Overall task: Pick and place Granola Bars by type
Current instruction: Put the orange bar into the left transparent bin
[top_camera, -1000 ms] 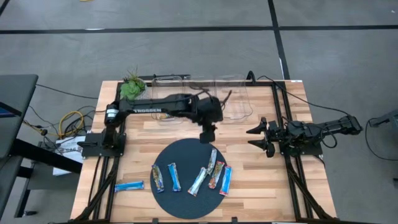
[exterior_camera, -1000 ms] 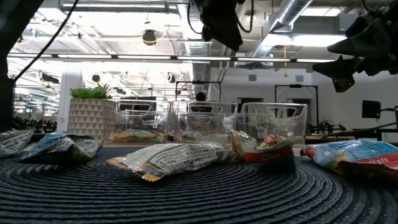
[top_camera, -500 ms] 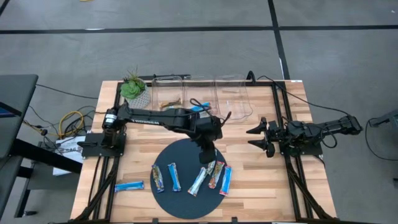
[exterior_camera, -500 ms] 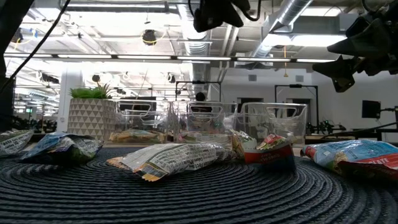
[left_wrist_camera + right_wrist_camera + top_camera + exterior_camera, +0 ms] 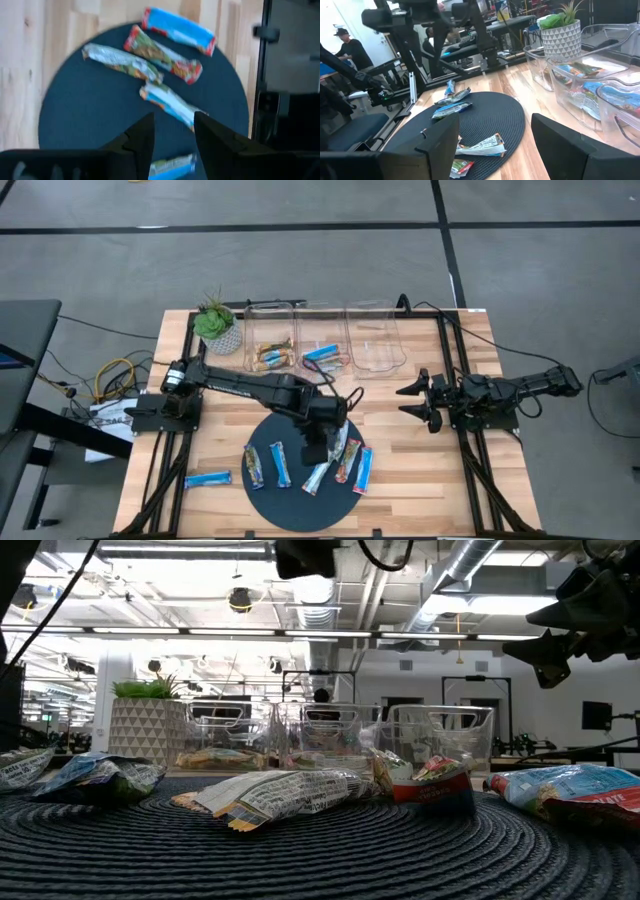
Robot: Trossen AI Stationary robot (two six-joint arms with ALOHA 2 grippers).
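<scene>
Showing the left gripper (image 5: 318, 450) hanging over the right half of a round dark woven mat (image 5: 300, 510) near the bench's front edge, its jaws parted with nothing between them. Catching the right gripper (image 5: 415, 402) parked above the bench's right edge, jaws spread wide and empty, well apart from the mat.

Placing six of the Granola Bars on the mat: a multicoloured bar (image 5: 255, 466) and a bright blue bar (image 5: 281, 464) on its left half, and two silvery light-blue bars (image 5: 318, 477), a second multicoloured bar (image 5: 347, 461) and another bright blue bar (image 5: 362, 470) crowding together just beside the left gripper. Leaving one stray blue bar (image 5: 207, 478) off the mat, toward the bench's front-left corner.

Lining three clear plastic bins (image 5: 372, 335) along the far edge, beside a small green plant in a patterned pot (image 5: 213, 325) at the far-left corner; holding brown-wrapped bars (image 5: 270, 357) in the left bin and blue ones (image 5: 322, 355) in the middle bin. Keeping bare wood open between mat and bins, and between the mat and the right edge.

Revealing, in the left wrist view only, the gap between the dark fingers (image 5: 142, 140) framing a light-blue bar (image 5: 172, 104) lying on the mat below. Offering, in the low view alone, the bars' crinkled wrappers (image 5: 280, 795) side-on, with the bins behind them.
</scene>
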